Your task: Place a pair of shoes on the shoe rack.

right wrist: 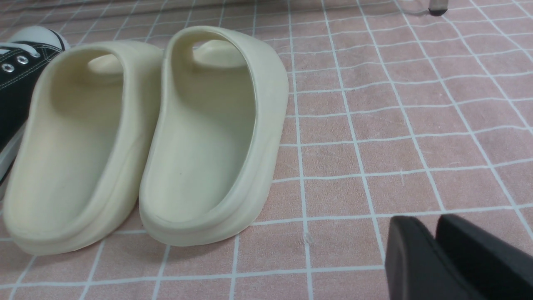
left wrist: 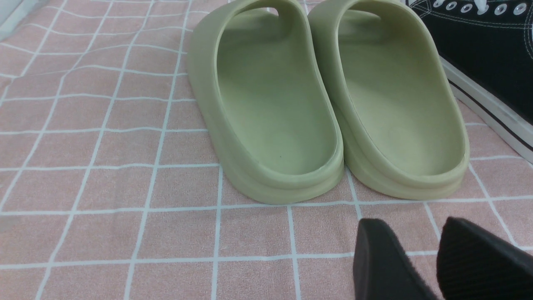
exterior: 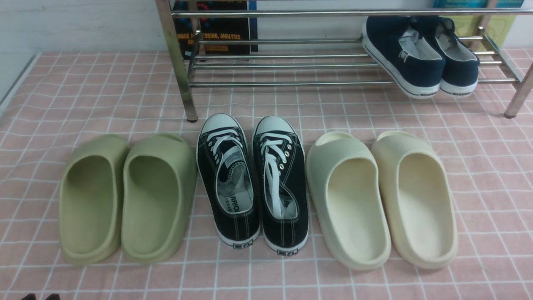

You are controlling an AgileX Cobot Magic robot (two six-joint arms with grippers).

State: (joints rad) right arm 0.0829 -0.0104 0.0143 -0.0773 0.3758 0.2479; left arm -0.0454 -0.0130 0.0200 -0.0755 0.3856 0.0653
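The pair of shoes, two navy slip-ons (exterior: 420, 56) with white soles, lies on the lower bars of the chrome shoe rack (exterior: 291, 83) at its right end, heels toward me. My left gripper (left wrist: 412, 227) hovers low over the cloth in front of the green slides, its black fingers (left wrist: 379, 258) slightly apart and empty; its tips (exterior: 40, 297) peek in at the bottom edge of the front view. My right gripper (right wrist: 433, 225) sits low in front of and to the right of the cream slides, fingers (right wrist: 416, 258) pressed almost together, holding nothing.
On the pink checked cloth (exterior: 104, 96) in front of the rack stand a pair of green foam slides (exterior: 125, 196), black lace-up sneakers (exterior: 254, 179) and cream foam slides (exterior: 383, 196). A rack leg (exterior: 179, 62) rises at the left, and a black book (exterior: 216, 29) leans behind the rack.
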